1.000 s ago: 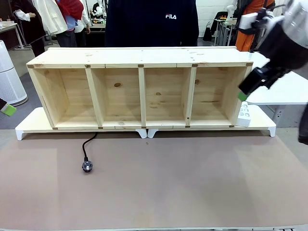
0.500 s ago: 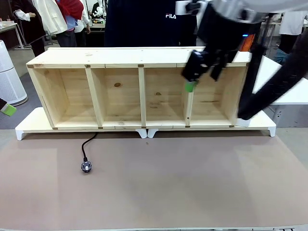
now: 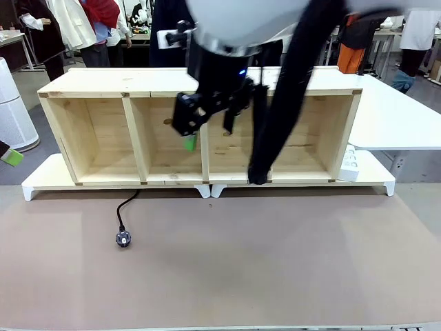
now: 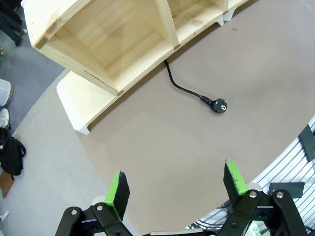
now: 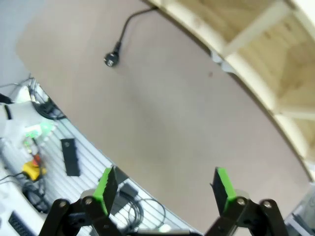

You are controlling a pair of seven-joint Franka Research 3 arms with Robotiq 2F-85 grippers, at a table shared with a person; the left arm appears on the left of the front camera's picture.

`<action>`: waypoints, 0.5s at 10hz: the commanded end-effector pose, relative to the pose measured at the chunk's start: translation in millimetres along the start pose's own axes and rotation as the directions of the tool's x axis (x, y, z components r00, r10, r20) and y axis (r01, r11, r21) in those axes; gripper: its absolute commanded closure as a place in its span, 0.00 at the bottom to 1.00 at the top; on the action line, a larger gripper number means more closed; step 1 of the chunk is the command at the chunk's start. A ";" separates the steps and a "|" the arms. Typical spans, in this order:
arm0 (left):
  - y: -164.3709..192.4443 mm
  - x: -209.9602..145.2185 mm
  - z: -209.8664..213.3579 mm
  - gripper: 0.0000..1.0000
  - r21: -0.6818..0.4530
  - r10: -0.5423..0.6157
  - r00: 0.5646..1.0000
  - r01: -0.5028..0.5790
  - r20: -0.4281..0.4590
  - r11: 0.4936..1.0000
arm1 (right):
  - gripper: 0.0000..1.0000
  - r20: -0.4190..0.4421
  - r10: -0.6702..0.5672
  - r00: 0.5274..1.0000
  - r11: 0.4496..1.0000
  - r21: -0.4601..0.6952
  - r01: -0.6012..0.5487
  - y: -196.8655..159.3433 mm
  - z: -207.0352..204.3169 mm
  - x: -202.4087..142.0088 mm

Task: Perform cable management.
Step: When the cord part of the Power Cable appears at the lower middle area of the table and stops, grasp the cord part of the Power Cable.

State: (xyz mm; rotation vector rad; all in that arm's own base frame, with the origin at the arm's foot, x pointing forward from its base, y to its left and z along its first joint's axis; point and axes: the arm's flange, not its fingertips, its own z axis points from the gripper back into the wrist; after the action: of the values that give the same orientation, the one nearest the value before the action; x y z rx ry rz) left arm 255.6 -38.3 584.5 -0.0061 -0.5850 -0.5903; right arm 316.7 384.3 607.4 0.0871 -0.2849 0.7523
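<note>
The cable [image 3: 122, 212] is a thin black cord that comes out from under the wooden shelf [image 3: 89, 83] and ends in a round plug [image 3: 124, 238] on the brown table. My right gripper [image 3: 205, 136] hangs open in the air in front of the shelf's middle compartments, above and to the right of the plug. In the right wrist view the right gripper [image 5: 165, 184] is open and holds nothing, with the plug [image 5: 112, 59] far below. My left gripper [image 4: 176, 184] is open and holds nothing, high over the table, with the cable [image 4: 183, 88] and the plug [image 4: 219, 105] beneath it.
The long shelf lies on its side on white risers [image 3: 41, 181] along the table's far half. A white power strip [image 3: 349, 164] sits at its right end. A person in a dark top [image 3: 165, 34] stands behind it. A green pad of my left gripper [image 3: 9, 156] shows at the left edge.
My right arm has swept left, from the shelf's right end to in front of its middle compartments, with the gripper still open. The cable and plug have not moved.
</note>
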 end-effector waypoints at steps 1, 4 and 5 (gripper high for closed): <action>1.2 2.2 -0.6 0.00 0.004 -0.005 1.000 0.005 0.011 1.000 | 0.00 -0.005 -0.015 1.000 1.000 -0.019 0.015 18.5 -30.8 35.3; 1.2 2.2 -0.6 0.00 0.004 -0.005 1.000 0.005 0.011 1.000 | 0.00 0.001 -0.075 0.997 0.994 0.073 0.075 55.4 -91.3 68.9; 1.2 2.2 -0.6 0.00 0.004 -0.005 1.000 0.005 0.011 1.000 | 0.00 -0.012 -0.080 0.997 0.992 0.102 0.081 71.0 -110.1 73.7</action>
State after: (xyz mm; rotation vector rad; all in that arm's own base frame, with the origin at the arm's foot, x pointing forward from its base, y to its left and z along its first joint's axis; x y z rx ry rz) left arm 255.6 -38.3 584.5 -0.0063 -0.5850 -0.5904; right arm 343.4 482.1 525.8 0.1649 -0.2341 0.7179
